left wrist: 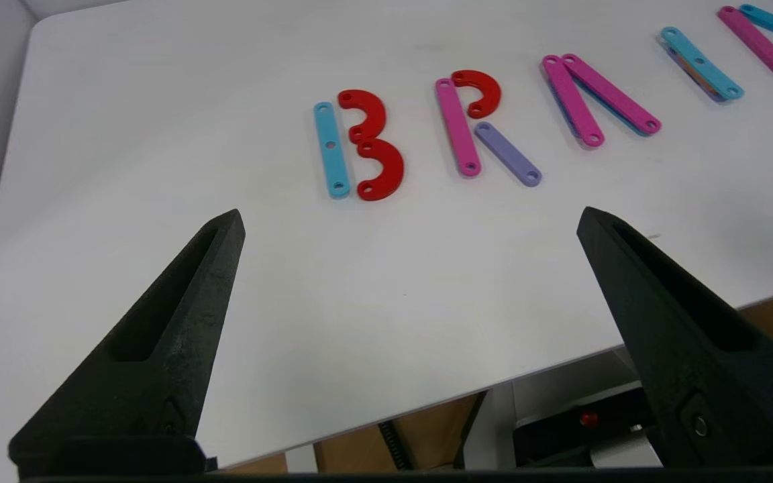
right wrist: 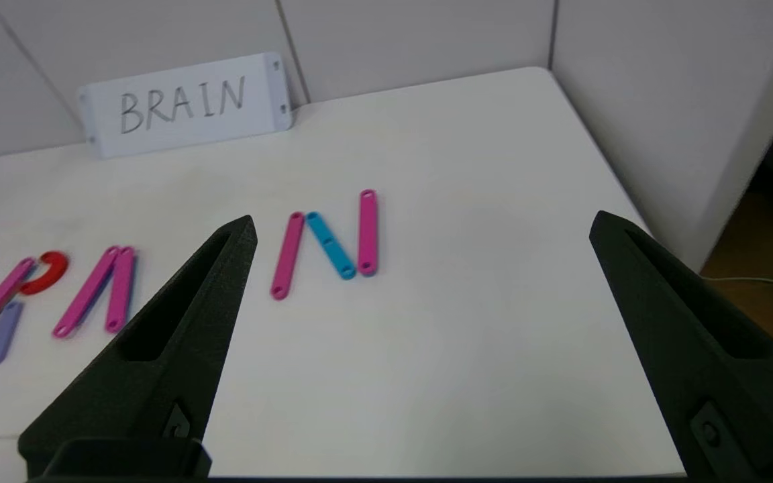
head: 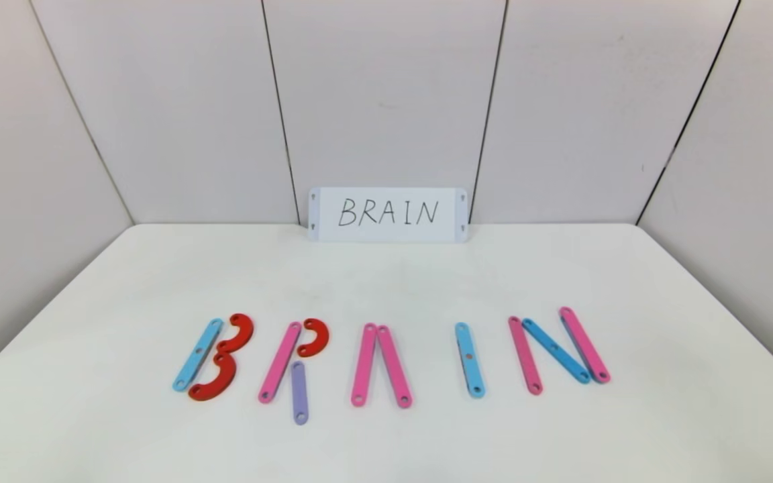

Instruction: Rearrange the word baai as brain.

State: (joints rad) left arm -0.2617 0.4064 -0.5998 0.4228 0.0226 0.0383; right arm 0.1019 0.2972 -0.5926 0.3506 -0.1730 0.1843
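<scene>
Before the white handwritten card [head: 387,214]: flat coloured strip letters [head: 390,359] spell BRAIN, matching it.
Left tool [left wrist: 410,221]: wide, empty, moving.
Right tool [right wrist: 421,225]: wide, empty, moving.

I'm looking at a lab-style test booth: a plain white counter [head: 386,443] boxed in by bare white wall panels [head: 386,100] with dark seams, and a handwritten white card [head: 388,214] propped at the back. Past the counter's edge I see wooden flooring [right wrist: 762,268] and a loose cable [right wrist: 755,282].
</scene>
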